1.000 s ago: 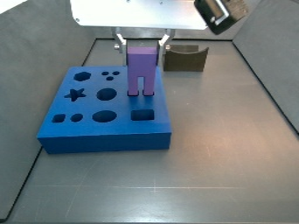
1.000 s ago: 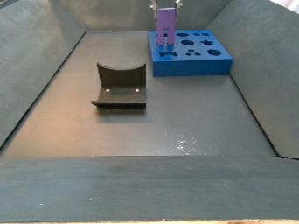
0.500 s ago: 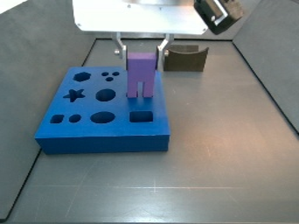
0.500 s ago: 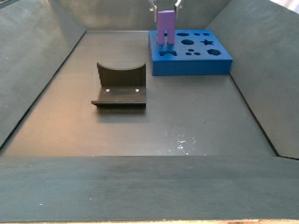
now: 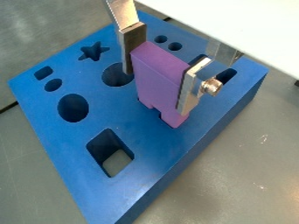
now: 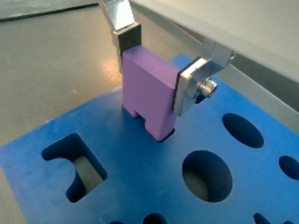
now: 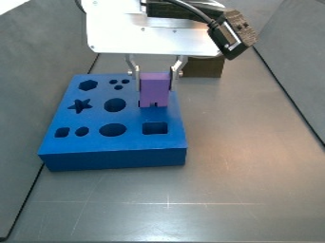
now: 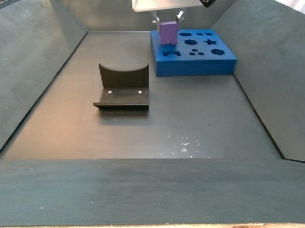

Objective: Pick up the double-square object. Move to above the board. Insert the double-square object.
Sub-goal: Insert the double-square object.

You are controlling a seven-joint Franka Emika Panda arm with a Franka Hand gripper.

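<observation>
Over the board [image 7: 89,119], the hand [image 5: 163,66] clamps the double-square object [image 5: 160,83].

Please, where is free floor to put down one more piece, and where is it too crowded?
Free: the wide grey floor between the fixture and the near wall, and the strip right of the board. Crowded: the middle of the board's right side, where the gripper holds the double-square object partly in its cutout.

End effector [image 5: 163,66] low, fingers [image 5: 194,85] vertical, clamped on a piece.
</observation>
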